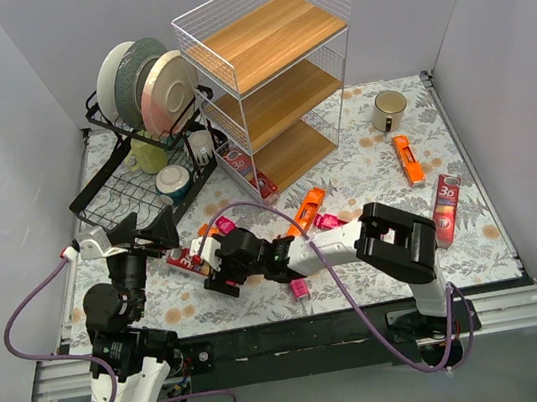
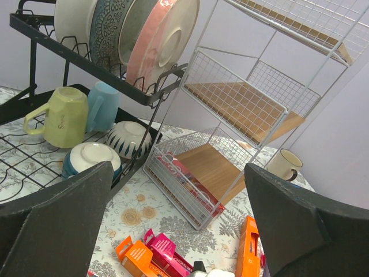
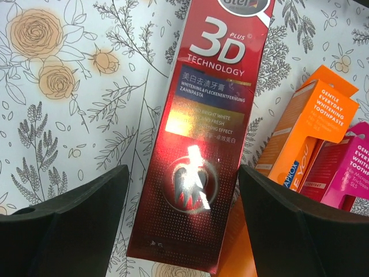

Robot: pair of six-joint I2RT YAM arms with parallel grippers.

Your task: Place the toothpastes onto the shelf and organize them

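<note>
The shelf (image 1: 260,45), white wire with wooden boards, stands at the back middle, and a dark red toothpaste (image 1: 241,163) lies in its bottom tier. Other toothpastes lie loose on the floral cloth: orange (image 1: 406,160), dark red (image 1: 447,210), orange (image 1: 305,211) and pink (image 1: 300,289). My right gripper (image 1: 214,270) is open, reached across to the left, its fingers either side of a dark red "3D" carton (image 3: 202,138) lying flat. Orange (image 3: 305,133) and pink (image 3: 346,167) cartons lie beside it. My left gripper (image 1: 146,229) is open and empty, raised and facing the shelf (image 2: 242,109).
A black dish rack (image 1: 133,176) with plates, cups and bowls stands left of the shelf. A cream mug (image 1: 388,109) sits at the back right. Grey walls close in the left, back and right sides.
</note>
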